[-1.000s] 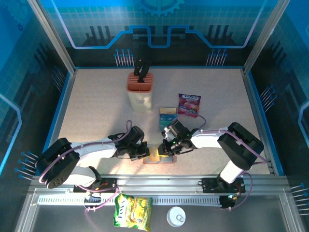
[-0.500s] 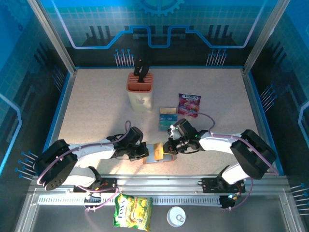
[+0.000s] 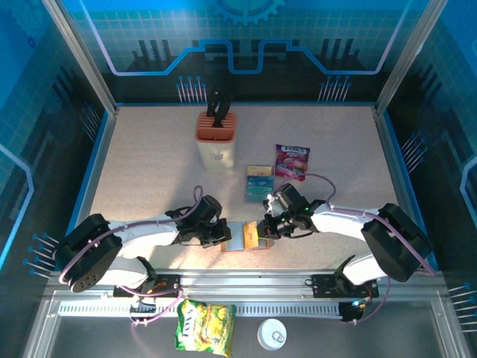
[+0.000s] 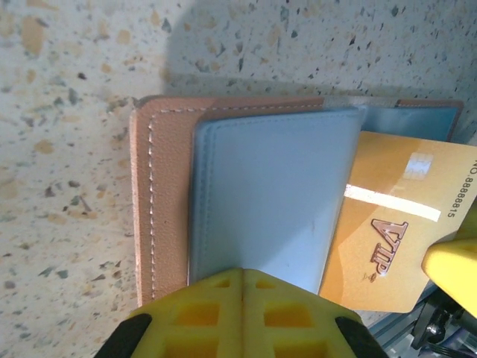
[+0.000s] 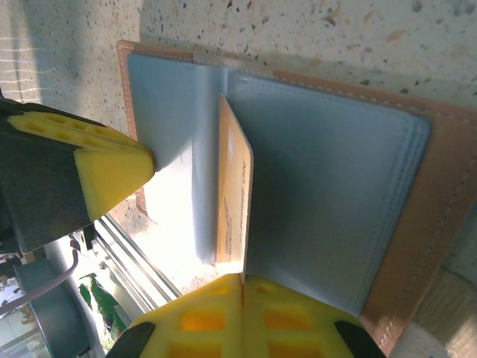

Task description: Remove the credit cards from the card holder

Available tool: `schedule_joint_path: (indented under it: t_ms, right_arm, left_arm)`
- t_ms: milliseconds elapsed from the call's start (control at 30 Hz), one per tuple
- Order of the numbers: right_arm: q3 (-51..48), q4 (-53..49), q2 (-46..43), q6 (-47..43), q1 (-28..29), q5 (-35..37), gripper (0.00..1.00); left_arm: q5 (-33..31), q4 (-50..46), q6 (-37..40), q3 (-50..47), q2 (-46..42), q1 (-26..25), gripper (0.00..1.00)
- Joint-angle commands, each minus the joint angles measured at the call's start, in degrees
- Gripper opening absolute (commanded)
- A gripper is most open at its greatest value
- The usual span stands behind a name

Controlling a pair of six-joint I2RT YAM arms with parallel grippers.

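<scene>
One speckled worktop (image 3: pixel 149 171) carries most of the things, and the brown wallet (image 4: pixel 160 201) lies open on it at its near edge, between the two arms. Well beyond the wallet and a little to its left stands the beige knife block (image 3: pixel 217 142) with an orange top. Beyond the wallet to its right lies a purple snack packet (image 3: pixel 292 161). Between that packet and the wallet, apart from both, the teal cards (image 3: pixel 258 183) lie flat. A gold card (image 4: pixel 387 246) marked VIP sticks partway out of the wallet's grey-blue inner pocket, on the wallet's right half. The right fingers (image 5: pixel 201 317) are pressed together on that card's free edge, pinching it so that it stands tilted up from the pocket. The left fingers (image 4: pixel 201 313) are pressed together too, their yellow tips resting on the wallet's left blue flap
</scene>
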Motion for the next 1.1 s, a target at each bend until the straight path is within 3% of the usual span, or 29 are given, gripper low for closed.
schedule_joint_path:
  t_ms: [0,200,433,667,900,1067]
  right_arm:
    - [-0.9,-1.4,0.1,-0.9,-0.3,-0.1,0.01]
    - [-0.5,-3.1,-1.6,-1.5,-0.4,1.0,0.0]
    - [5.8,-16.2,-6.3,-9.2,-1.8,5.8,0.0]
    - [16.5,-30.0,-5.8,-28.0,-4.1,11.6,0.02]
    - [31.5,-41.6,2.1,-49.0,-4.1,23.4,0.0]
    - [40.8,-46.2,8.4,-62.7,-4.0,25.8,0.0]
  left_arm:
    - [0.4,1.2,-0.3,-0.7,1.5,-0.5,0.05]
    - [-0.1,1.3,0.6,0.1,2.4,-0.4,0.05]
    - [-3.1,-3.2,2.7,1.3,0.0,0.0,0.05]
    - [-3.5,-4.1,3.7,1.8,-2.7,0.5,0.13]
    - [-4.3,-5.6,4.3,1.2,-6.1,1.4,0.25]
    - [-5.6,-8.2,5.7,1.8,-8.1,1.9,0.3]
